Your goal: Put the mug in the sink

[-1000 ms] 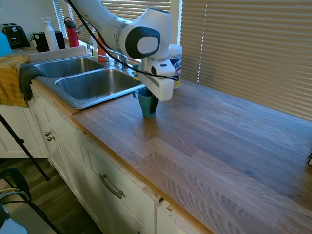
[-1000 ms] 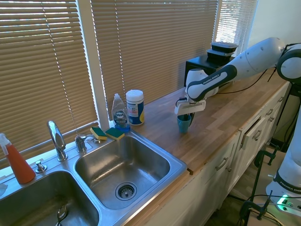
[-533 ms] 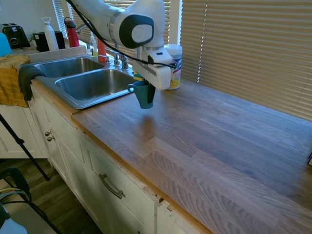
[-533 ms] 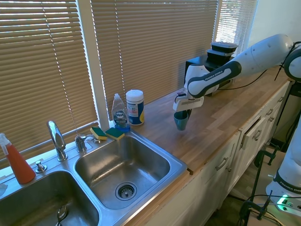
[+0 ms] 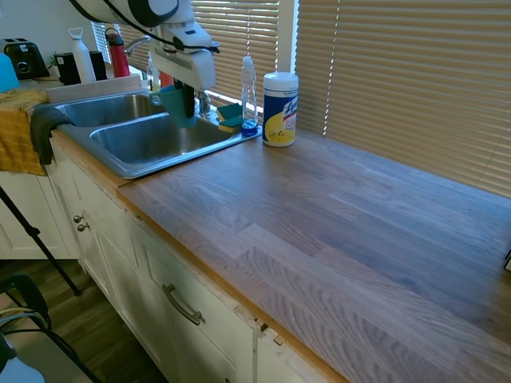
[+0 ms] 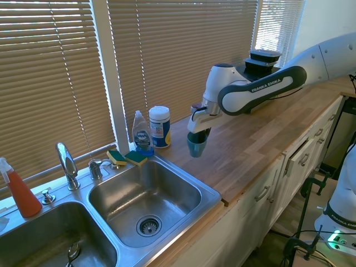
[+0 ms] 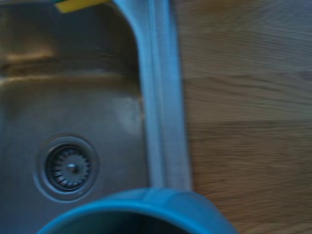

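Wrist view is blurred: only the rim of the small teal mug point(image 7: 141, 207) is seen, cut off below. It is held aloft, clamped in the pincer point(image 6: 198, 138), over the edge between wooden desk point(image 6: 261, 133) and stainless steel double-basin sink point(image 6: 146, 196).

My arm point(image 6: 261, 89) is white and smooth, made of round fat parts. A dark gray band runs along it, with white letters that say FRANKA EMIKA. Thin black cables point(image 5: 180, 49) hang by my wrist. My gripper point(image 6: 197, 135) has a white boxy body and dark fingers point(image 5: 188, 102).
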You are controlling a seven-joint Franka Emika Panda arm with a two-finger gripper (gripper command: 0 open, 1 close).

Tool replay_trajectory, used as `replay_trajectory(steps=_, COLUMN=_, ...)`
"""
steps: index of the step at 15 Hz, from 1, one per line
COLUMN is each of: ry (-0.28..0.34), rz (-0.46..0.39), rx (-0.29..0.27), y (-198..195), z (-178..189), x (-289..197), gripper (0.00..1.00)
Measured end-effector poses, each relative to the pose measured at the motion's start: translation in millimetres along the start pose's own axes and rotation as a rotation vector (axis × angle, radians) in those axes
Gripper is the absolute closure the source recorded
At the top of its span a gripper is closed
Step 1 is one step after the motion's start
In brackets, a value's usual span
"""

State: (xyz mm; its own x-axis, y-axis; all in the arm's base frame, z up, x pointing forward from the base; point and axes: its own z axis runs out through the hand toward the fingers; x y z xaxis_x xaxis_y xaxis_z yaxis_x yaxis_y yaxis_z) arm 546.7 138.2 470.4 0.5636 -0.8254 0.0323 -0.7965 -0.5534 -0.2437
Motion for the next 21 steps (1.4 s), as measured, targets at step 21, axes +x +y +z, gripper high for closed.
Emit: replay_trajectory(steps=21, ry=-0.100, rz=0.015, rx=0.062, y=-193, z=219, x=-66, gripper=1.00)
